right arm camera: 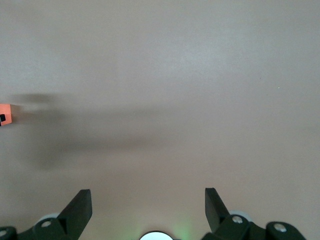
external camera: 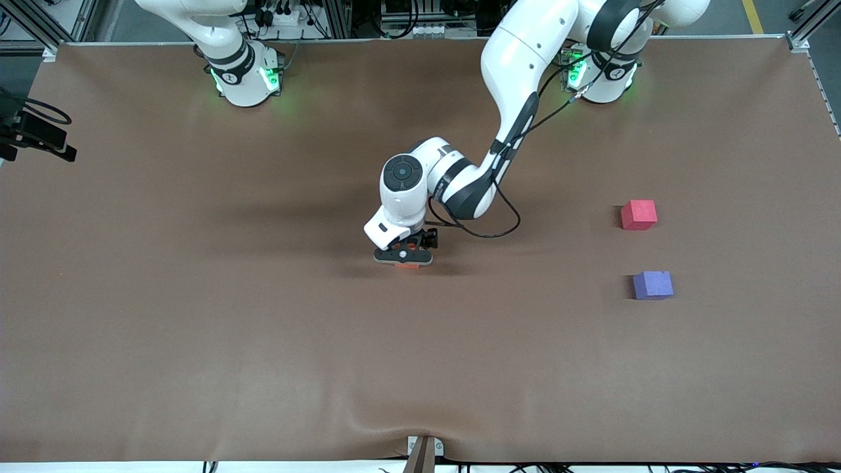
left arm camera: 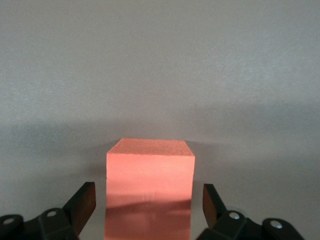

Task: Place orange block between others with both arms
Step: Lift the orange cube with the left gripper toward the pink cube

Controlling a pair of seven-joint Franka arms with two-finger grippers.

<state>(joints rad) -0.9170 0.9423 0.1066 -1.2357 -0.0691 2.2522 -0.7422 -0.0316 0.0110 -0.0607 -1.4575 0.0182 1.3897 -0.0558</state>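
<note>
The orange block (external camera: 408, 266) sits on the brown table near its middle, mostly covered from above by my left gripper (external camera: 404, 257). Seen from the left wrist, the orange block (left arm camera: 150, 170) stands between the fingers of the left gripper (left arm camera: 148, 196), which is open, with a narrow gap on each side. The pinkish-red cube (external camera: 638, 215) and the purple-blue cube (external camera: 653, 285) lie toward the left arm's end, the purple one nearer the camera. My right gripper (right arm camera: 147, 197) hangs open over bare table, holding nothing. A sliver of the orange block (right arm camera: 4, 115) shows at that view's edge.
A brown cloth (external camera: 197, 328) covers the whole table and wrinkles at the near edge by a clamp (external camera: 424, 450). My black right gripper pokes in at the right arm's end. The right arm's base (external camera: 246, 75) stands at the table's top edge.
</note>
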